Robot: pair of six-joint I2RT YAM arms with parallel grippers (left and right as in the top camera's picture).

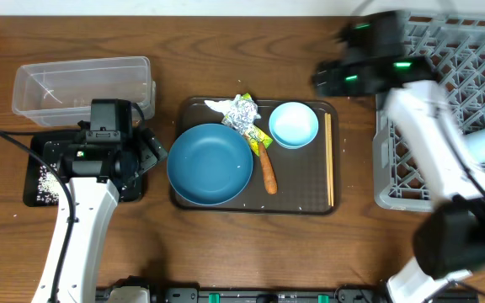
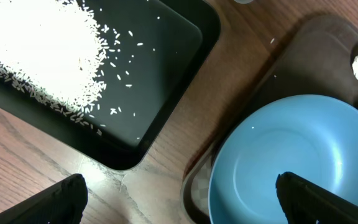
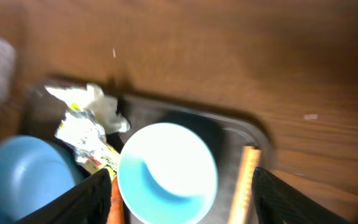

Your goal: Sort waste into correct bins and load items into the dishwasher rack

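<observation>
Right gripper (image 3: 180,175): jaws spread wide, empty, over the far right corner of the brown tray (image 1: 310,200).
Small bowl (image 1: 294,124): upright on that tray, below the right jaws' span, slightly left and nearer the robot.
Chopsticks (image 1: 328,160): just right of it, lying front-to-back.
Left gripper (image 2: 179,182): wide, empty, between black tray (image 2: 166,37) and large bowl (image 1: 210,164).
Nearer arm, judged: right.
</observation>
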